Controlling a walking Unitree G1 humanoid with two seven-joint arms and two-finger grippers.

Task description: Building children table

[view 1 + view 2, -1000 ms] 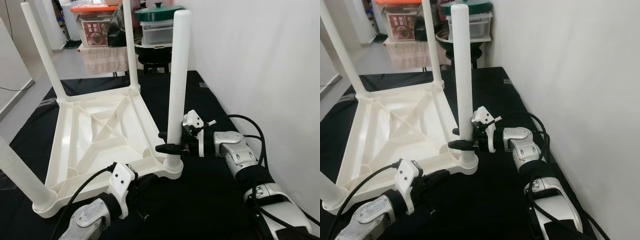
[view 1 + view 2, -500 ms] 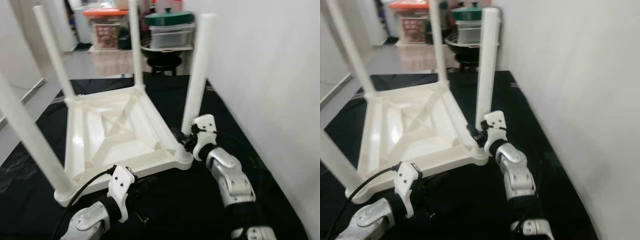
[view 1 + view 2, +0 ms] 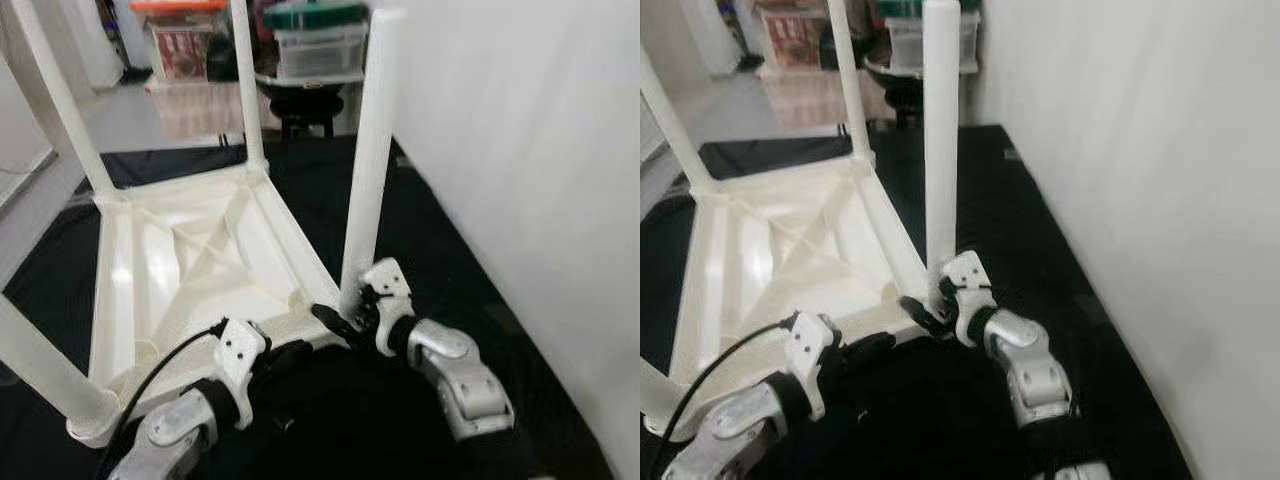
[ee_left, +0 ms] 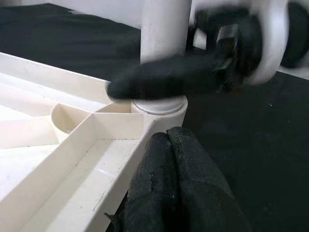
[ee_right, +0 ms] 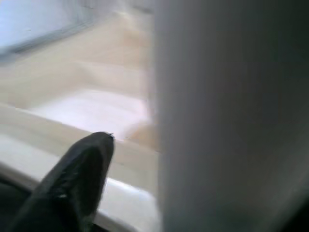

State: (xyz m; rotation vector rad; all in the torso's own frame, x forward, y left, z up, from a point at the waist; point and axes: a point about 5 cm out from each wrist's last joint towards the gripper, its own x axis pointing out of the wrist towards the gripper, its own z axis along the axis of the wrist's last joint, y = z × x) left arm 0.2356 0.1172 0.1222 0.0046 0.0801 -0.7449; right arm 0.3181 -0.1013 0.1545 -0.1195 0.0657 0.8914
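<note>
The children's table [image 3: 200, 270], white plastic, lies upside down on a black mat [image 3: 440, 260], its ribbed underside facing up. Four white legs stand in the corner sockets: the near right leg [image 3: 368, 160] upright, the far right leg [image 3: 247, 90], the far left leg [image 3: 60, 100] and the near left leg [image 3: 40, 365], which leans toward the camera at the frame edge.

The right gripper [image 3: 345, 322] is at the foot of the near right leg, just above its socket. One black finger [image 4: 164, 82] lies across the front of the leg base in the left wrist view; the right wrist view is blurred and shows a single black fingertip [image 5: 79, 169] beside the white leg [image 5: 227, 116]. The second finger is hidden behind the leg, so whether the fingers are clamped on it or merely alongside cannot be told.

The left gripper [image 3: 285, 355] sits low at the near edge of the table frame, close to the same corner. In the left wrist view its two black fingers [image 4: 183, 188] are pressed together with nothing between them, their tips just beside the outer wall of the table rim [image 4: 72, 145], below the leg socket [image 4: 159, 106].

A white wall [image 3: 520, 150] runs along the right of the mat. Beyond the table stand stacked storage boxes [image 3: 310, 45] and a dark stool [image 3: 305, 105].
</note>
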